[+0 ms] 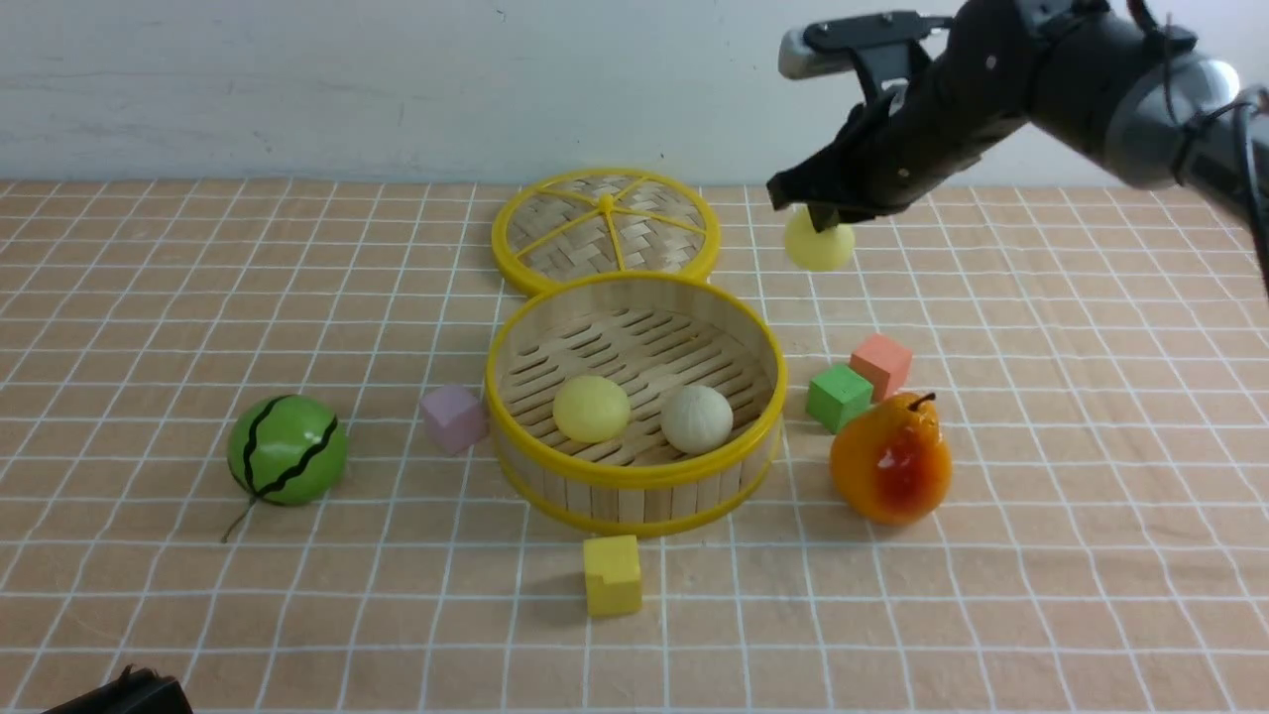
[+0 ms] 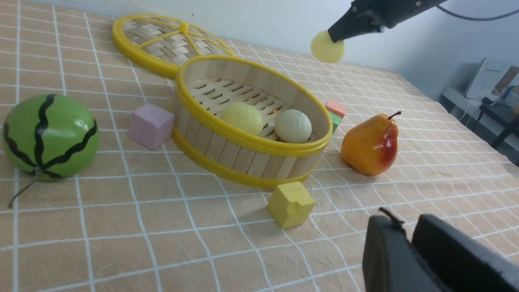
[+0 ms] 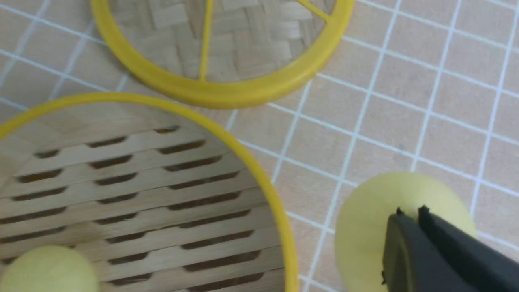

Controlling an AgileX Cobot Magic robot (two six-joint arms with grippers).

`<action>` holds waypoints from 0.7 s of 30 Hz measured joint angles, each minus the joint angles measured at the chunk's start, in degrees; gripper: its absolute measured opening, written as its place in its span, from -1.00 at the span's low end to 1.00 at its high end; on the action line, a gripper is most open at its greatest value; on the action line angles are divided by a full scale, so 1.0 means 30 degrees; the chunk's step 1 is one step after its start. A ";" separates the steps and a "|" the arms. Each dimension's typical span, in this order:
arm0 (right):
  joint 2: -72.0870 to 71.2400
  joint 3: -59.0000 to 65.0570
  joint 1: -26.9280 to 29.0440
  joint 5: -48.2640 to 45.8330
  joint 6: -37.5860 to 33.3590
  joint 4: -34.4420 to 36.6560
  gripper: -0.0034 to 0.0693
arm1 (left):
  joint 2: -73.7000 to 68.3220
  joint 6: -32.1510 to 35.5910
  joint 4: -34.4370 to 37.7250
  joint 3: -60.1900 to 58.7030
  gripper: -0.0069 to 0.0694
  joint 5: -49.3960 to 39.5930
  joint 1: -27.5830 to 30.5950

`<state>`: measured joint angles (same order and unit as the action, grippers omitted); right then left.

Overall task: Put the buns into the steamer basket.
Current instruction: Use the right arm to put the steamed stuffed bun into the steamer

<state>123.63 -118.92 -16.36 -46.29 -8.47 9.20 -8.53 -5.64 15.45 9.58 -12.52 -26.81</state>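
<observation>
While the right gripper (image 1: 823, 220) hangs in the air right of the lid (image 1: 565, 223), I see its jaws pinched on the held bun (image 1: 819, 248). A yellow bun (image 1: 591, 408) and an off-white bun (image 1: 697, 418) lie side by side in the steamer basket (image 1: 634, 476). Left gripper (image 2: 407, 231): can't tell if apart.

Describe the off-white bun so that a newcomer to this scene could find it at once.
Find the deep bamboo basket with yellow rims. Two buns lie on its slatted floor; the off-white bun is the right one. It has faint pleats, while the yellow bun beside it is smooth.
</observation>
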 joint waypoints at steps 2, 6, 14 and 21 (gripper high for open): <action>-0.0480 0.0000 -0.0445 -0.0577 -0.1417 0.1718 -0.92 | 0.0000 0.0000 0.0000 0.0000 -0.58 0.0000 0.0000; -0.0153 0.0323 -0.1240 -0.0798 -0.2716 0.3749 -0.91 | 0.0000 0.0000 0.0000 0.0000 -0.57 0.0000 0.0000; 0.2139 0.0953 -0.1982 0.1475 -0.3031 0.4758 -0.80 | 0.0000 0.0000 0.0006 0.0000 -0.55 0.0000 0.0000; 0.3152 0.1019 -0.1982 0.2441 -0.2401 0.4758 -0.17 | 0.0000 0.0000 0.0006 0.0000 -0.55 0.0000 0.0000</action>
<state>133.09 -115.86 -22.31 -38.96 -15.67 23.47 -8.53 -5.64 15.47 9.58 -12.52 -26.81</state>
